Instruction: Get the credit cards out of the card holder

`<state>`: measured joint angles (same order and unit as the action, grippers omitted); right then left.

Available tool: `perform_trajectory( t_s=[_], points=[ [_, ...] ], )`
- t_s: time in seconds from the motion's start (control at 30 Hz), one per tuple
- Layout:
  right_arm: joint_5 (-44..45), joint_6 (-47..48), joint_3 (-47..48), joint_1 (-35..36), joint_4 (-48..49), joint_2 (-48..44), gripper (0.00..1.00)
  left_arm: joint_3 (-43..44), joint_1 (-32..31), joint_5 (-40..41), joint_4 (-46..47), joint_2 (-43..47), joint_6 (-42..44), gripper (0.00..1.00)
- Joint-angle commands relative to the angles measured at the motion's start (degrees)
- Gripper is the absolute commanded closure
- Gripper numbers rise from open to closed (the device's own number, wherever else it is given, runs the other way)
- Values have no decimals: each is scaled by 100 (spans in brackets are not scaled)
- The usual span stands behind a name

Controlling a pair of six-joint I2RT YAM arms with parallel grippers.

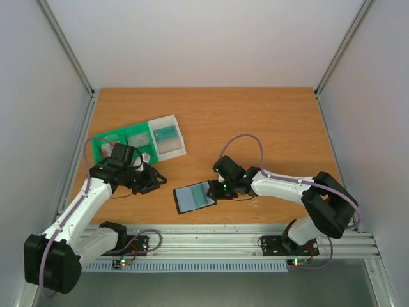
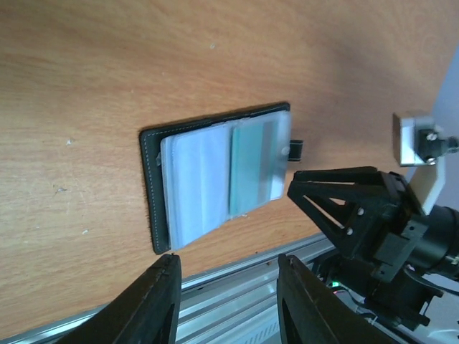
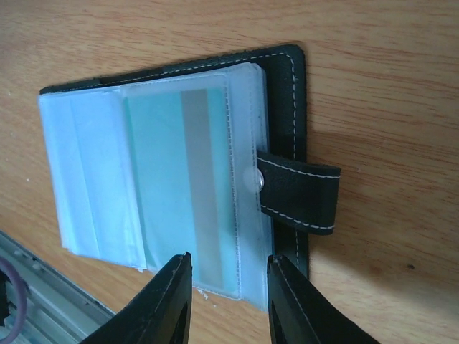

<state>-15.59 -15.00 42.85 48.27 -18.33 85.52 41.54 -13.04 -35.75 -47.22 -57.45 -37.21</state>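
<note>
Right gripper (image 3: pixel 228 304), fingers spread, hovers at the right edge of the open card holder (image 3: pixel 285 79) near the table's front. Left gripper (image 2: pixel 228 301), also spread, sits left of it. The wrist views show a sleeved teal credit card (image 3: pixel 161 179) and the snap tab (image 3: pixel 301 193). Only the top view shows the green tray (image 1: pixel 101 146), far left.

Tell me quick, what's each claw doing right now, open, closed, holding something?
Left claw: open, empty, apart from the card holder.
Right claw: open, holding nothing, poised over the card holder's near edge.
</note>
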Motion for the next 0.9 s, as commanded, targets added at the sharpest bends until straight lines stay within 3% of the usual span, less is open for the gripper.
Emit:
perform_trajectory(
  t_s=[0.0,0.43,0.87],
  points=[
    [170,-64,-84,7,216,81,68,-430,-124,-54,784,4,-320,61],
    [-3,-151,-114,6,581,474,68,-1411,-274,-370,2395,-689,-796,61],
    [-183,-108,-145,2,659,354,78,-1851,-448,-505,3837,-1791,-1113,68]
  ],
)
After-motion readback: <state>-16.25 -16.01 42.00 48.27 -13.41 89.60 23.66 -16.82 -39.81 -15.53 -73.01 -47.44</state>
